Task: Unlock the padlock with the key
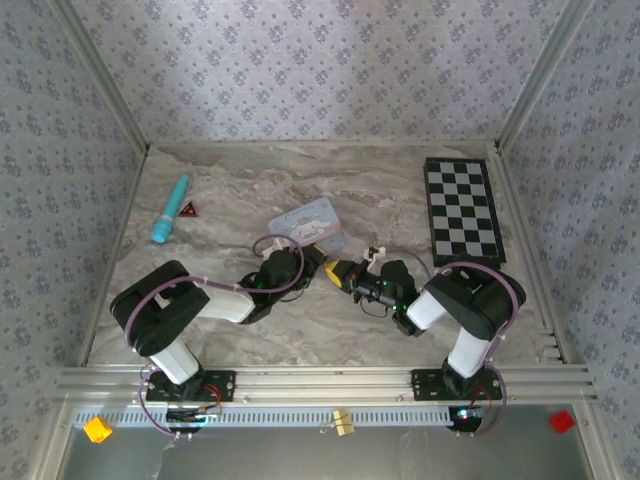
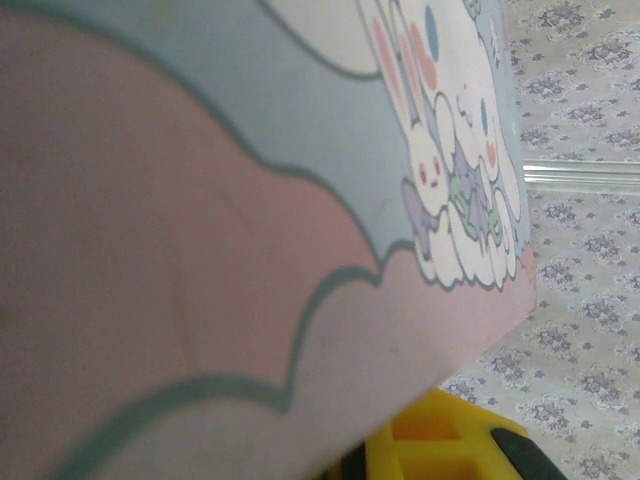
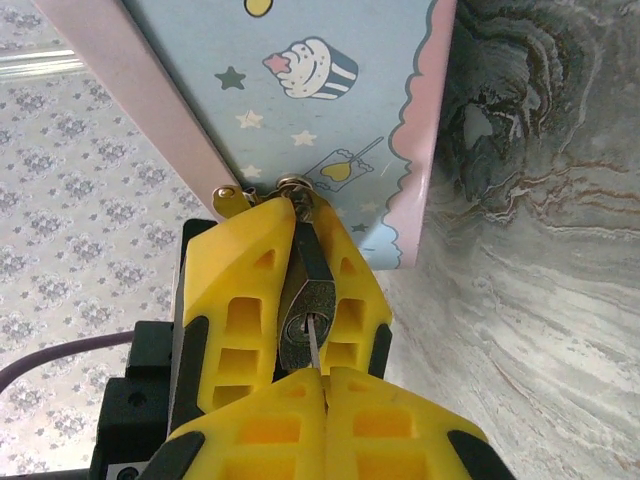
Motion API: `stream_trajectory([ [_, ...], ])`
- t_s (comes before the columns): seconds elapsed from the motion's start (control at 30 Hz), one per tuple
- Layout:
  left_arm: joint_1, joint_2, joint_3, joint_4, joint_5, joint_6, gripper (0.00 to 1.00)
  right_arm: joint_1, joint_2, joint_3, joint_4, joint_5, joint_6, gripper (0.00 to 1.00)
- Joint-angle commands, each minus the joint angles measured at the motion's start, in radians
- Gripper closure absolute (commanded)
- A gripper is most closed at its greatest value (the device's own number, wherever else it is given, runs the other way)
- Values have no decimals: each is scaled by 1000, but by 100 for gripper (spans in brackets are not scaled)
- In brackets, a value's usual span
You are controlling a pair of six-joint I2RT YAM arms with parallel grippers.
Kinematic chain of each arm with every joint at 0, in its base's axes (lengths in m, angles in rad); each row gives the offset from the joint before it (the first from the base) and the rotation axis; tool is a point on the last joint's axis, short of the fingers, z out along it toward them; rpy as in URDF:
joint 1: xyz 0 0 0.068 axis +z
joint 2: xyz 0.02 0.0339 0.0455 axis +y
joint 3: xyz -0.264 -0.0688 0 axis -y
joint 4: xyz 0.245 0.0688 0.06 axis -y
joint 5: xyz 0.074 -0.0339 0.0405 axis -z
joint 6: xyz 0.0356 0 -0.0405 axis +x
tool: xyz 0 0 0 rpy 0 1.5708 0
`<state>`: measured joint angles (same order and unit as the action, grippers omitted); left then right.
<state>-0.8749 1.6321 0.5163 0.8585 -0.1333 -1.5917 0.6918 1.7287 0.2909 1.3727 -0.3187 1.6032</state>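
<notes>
In the right wrist view the small dark padlock (image 3: 318, 318) sits clamped between the two yellow fingers (image 3: 238, 300) of my left gripper (image 3: 298, 208), keyhole facing the camera. A thin silvery key (image 3: 314, 347) stands in the keyhole. My right gripper (image 3: 325, 376) is shut on the key's near end, so only the blade shows. The shackle end (image 3: 292, 184) reaches the edge of the pale blue cartoon tin (image 3: 330, 110). From above, the left gripper (image 1: 318, 263) and right gripper (image 1: 346, 272) meet tip to tip just in front of the tin (image 1: 308, 224).
The tin's pink and blue lid (image 2: 250, 220) lies very close to the left wrist camera, with a yellow finger (image 2: 440, 448) below it. A teal tube (image 1: 170, 208) and a small red-and-black triangle (image 1: 188, 209) lie at the back left. A checkerboard (image 1: 462, 208) lies at the back right.
</notes>
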Motion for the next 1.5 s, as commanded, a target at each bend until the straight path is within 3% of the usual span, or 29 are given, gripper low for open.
stream_trajectory([
  [0.0,-111,-57,65,125,242,-18,100,-51,16,32,22,37,-30,100],
  [0.13,-111,-58,64,117,242,-17,100,-100,-4,17,23,14,-38,100],
  [0.4,-111,-57,91,114,257,-9,100,-95,29,31,23,4,-21,100],
  [0.63,-111,-69,80,92,248,-2,100,-180,2,12,22,-61,-26,100],
  [0.93,-108,-69,94,79,255,8,100,-179,20,9,22,-79,-33,100],
  [1.17,-108,-69,88,76,241,8,100,-106,3,36,22,-43,-34,100],
  [1.47,-87,-79,78,34,202,22,100,47,-42,-22,23,122,-51,100],
])
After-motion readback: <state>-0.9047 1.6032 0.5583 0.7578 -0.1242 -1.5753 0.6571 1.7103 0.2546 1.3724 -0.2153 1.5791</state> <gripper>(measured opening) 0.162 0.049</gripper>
